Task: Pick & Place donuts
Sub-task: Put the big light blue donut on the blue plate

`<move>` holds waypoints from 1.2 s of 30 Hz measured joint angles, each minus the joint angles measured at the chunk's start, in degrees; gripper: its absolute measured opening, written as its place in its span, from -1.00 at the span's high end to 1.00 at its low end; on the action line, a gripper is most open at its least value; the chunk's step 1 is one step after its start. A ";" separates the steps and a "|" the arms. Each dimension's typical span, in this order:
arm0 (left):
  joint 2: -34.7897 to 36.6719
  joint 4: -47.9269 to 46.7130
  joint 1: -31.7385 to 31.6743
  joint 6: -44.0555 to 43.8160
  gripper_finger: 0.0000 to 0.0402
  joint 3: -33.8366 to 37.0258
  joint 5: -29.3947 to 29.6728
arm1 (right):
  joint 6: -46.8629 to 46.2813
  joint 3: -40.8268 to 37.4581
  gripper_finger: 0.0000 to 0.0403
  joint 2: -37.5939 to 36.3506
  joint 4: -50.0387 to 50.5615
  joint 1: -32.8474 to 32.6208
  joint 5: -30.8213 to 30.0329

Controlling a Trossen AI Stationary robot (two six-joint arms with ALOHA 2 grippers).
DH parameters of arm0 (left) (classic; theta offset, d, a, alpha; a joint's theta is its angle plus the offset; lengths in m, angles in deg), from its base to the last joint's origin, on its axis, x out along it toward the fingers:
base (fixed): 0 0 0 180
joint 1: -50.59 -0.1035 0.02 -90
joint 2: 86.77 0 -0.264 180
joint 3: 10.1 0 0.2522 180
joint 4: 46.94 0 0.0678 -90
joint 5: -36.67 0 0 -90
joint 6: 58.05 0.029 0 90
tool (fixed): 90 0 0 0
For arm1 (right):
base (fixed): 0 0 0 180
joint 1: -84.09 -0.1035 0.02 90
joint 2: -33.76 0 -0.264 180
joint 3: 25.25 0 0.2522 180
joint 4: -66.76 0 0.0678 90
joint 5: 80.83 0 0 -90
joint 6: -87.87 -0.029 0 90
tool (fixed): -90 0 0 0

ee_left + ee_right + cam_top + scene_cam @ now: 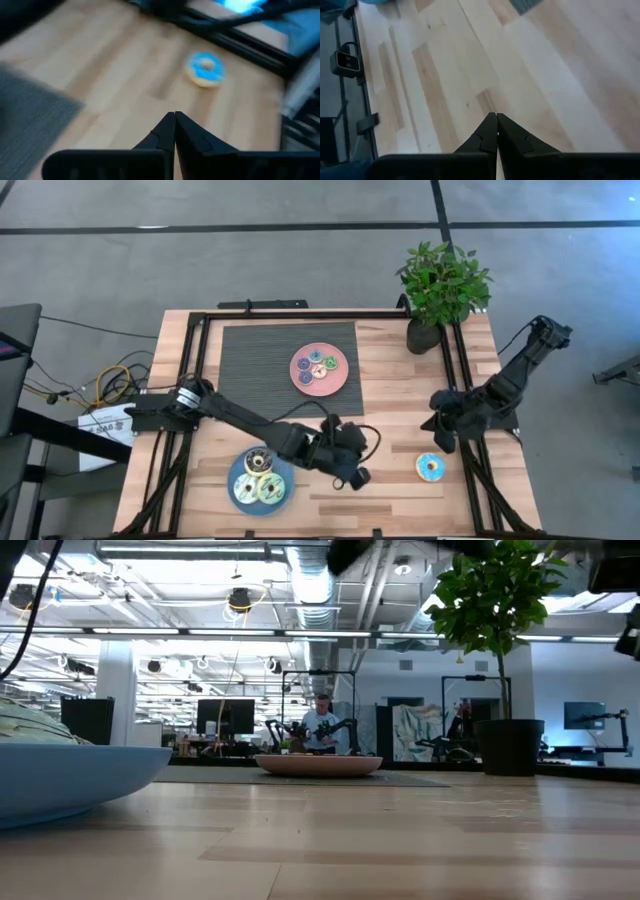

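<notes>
Across the wooden table (380,390), the blue plate (238,477) near left holds several donuts while a blue-iced donut (432,467) lies loose at right. The right gripper, fingers together and empty, likely heads there; it must open first.

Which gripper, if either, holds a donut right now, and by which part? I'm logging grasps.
Neither. The left gripper and the right gripper are both shut on nothing; the light blue iced donut lies alone on the wooden table.
</notes>
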 joint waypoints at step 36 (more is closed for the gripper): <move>59.71 35.03 -3.11 13.59 1.00 70.66 -16.22 | -11.48 12.07 -0.09 36.68 10.22 -5.04 18.38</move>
